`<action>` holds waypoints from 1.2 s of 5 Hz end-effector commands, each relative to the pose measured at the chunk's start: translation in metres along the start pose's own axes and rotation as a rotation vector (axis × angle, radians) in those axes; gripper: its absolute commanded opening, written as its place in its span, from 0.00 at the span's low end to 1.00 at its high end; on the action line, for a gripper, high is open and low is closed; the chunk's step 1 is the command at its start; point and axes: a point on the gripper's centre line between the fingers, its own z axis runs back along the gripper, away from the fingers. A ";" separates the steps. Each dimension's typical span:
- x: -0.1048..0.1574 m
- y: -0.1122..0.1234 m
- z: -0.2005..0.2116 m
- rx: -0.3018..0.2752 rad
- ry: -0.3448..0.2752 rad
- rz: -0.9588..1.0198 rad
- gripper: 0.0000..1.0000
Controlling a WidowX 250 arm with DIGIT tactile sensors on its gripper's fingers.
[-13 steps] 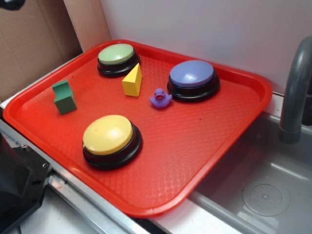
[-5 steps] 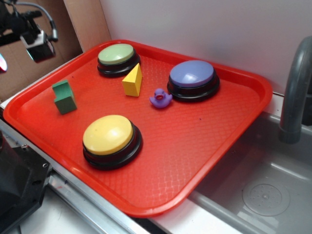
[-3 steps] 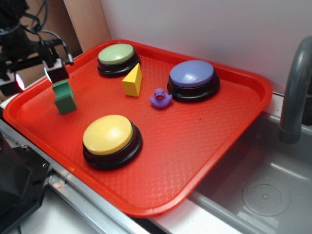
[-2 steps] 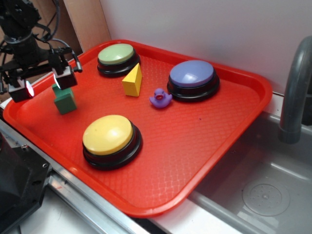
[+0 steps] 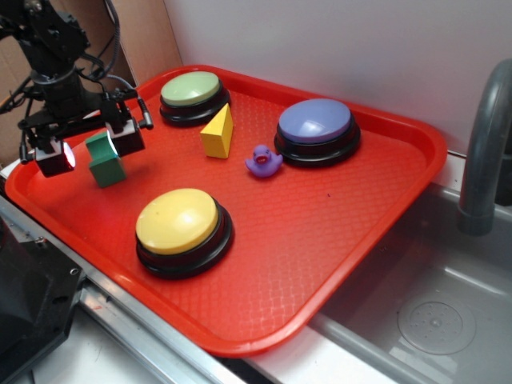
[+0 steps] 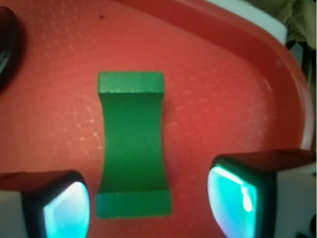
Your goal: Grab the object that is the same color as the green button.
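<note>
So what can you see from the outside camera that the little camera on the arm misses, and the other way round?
Only the exterior view shows the green button, the whole yellow button, the purple-blue button, the yellow wedge, the purple duck, the grey faucet and the arm itself.

Only the wrist view shows, from above, that the block's sides curve inward and that it lies between the two fingers, with gaps on both sides.

Both show the green block, the open gripper and the red tray.

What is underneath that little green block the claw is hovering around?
The green block rests on the red tray, between the open gripper's fingers. Only textured tray surface shows around it; the spot directly beneath is covered by the block itself.
</note>
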 end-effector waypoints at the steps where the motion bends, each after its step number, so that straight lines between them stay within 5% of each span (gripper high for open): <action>1: 0.005 -0.001 -0.009 -0.022 0.001 0.010 1.00; 2: 0.001 -0.001 -0.014 0.012 -0.018 0.005 1.00; 3: -0.001 -0.001 -0.015 0.009 -0.013 0.010 0.00; 6: 0.004 0.007 0.019 -0.034 -0.031 -0.040 0.00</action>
